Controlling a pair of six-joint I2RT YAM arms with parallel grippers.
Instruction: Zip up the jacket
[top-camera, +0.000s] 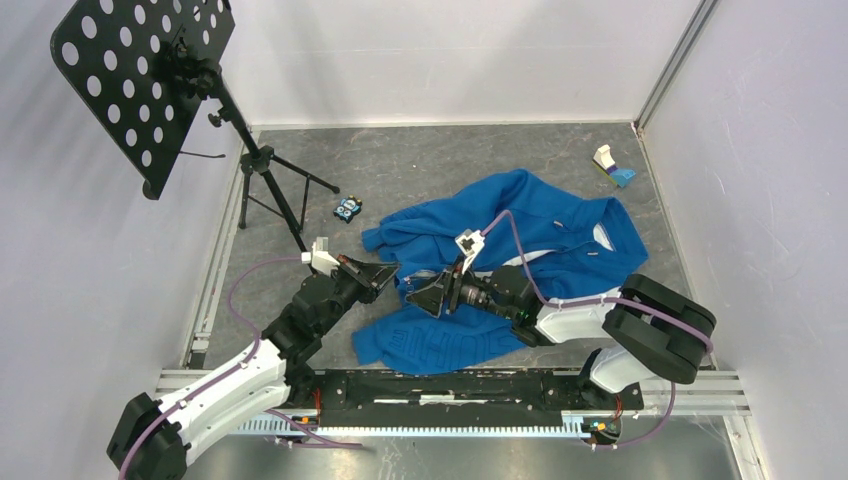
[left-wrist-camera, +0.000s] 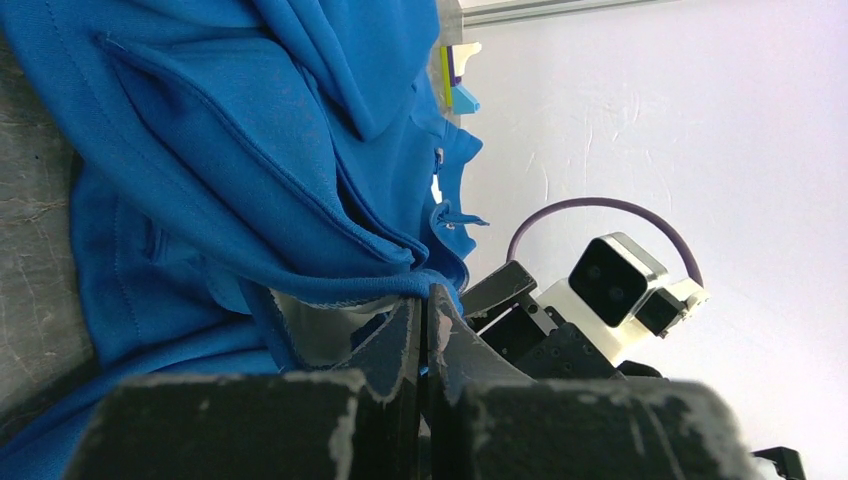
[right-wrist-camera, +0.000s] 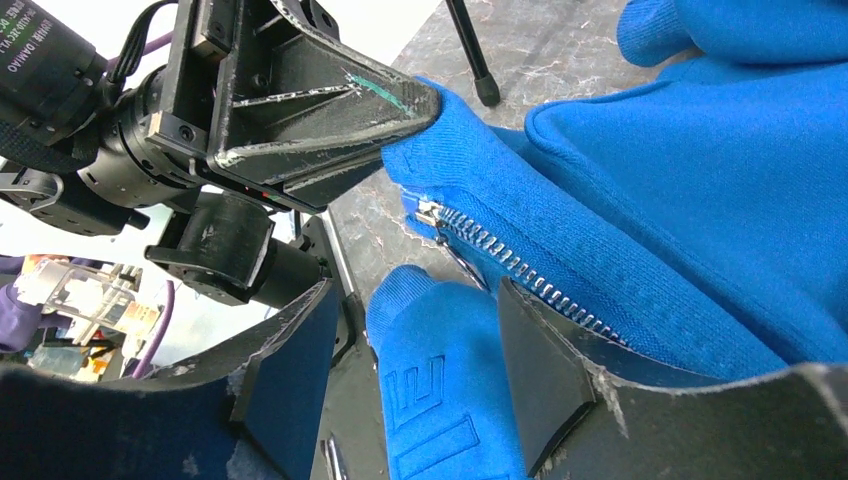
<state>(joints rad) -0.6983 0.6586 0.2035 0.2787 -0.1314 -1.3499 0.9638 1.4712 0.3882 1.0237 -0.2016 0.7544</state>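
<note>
The jacket (top-camera: 560, 215) is seen crumpled in the middle of the desk (top-camera: 430, 160), collar turned toward the right edge, hem toward the left edge. The zipper (right-wrist-camera: 520, 275) is laid roughly left to right, and its slider (right-wrist-camera: 428, 212) appears to be set at the hem end, just beside both hands. The left hand (left-wrist-camera: 425, 335) is clamped on the hem corner beside the lowest teeth. The right hand (right-wrist-camera: 415, 320) is seen spread apart at the slider's pull, with nothing gripped. It is judged the nearer to the pull, which would have to be drawn toward the right edge, away from the left hand. A bunched sleeve (top-camera: 420, 232) is crowded against the far side. A music stand (top-camera: 150, 80) is seen well apart at the far left corner.
</note>
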